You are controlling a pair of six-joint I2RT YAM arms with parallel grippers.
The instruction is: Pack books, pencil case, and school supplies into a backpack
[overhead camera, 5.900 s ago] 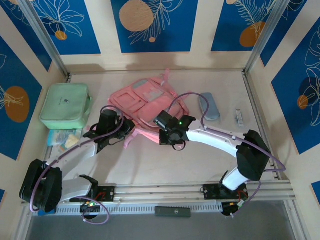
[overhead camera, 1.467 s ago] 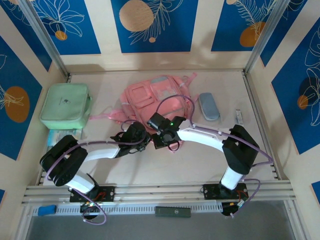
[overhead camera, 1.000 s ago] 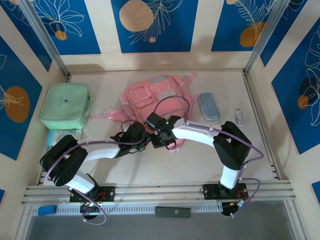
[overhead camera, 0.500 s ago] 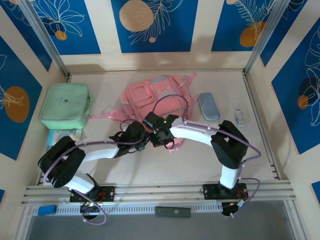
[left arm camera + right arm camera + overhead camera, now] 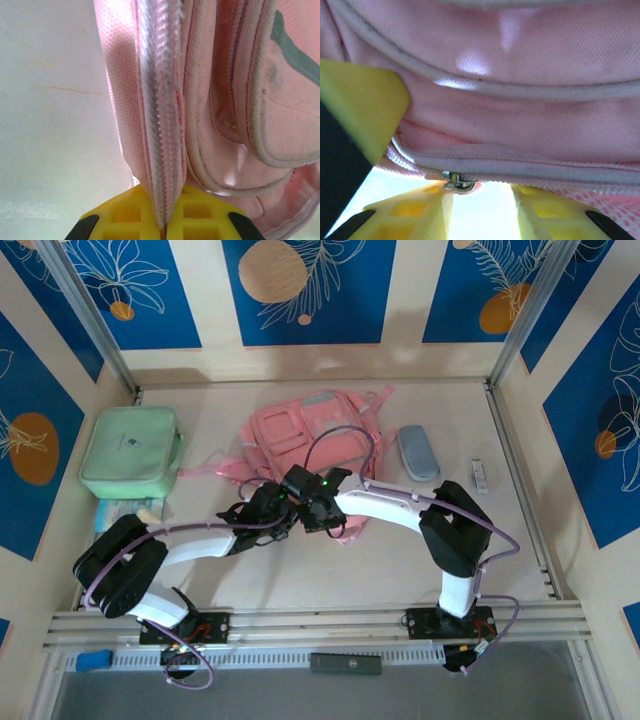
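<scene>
progress: early, by judgement. backpack [image 5: 300,435] lies flat at centre of surface [image 5: 400,560], front up; zip along its lower edge looks closed. pencil case [image 5: 418,452] lies unpacked just right of backpack, apart from it. nothing seen packed. remaining: open zip, load all items.

pose: both arms reach inward, meeting at backpack's lower edge. left pincer [image 5: 162,222] clamped tight on zip seam. right pincer [image 5: 480,200] jaws narrowly apart, zip pull [image 5: 457,182] beside finger at frame's left, not gripped.

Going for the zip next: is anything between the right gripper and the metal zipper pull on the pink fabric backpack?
Nothing visible. The metal zipper pull sits bare at the pink fabric backpack's seam, right at the mouth of the right gripper's parted jaws.
</scene>
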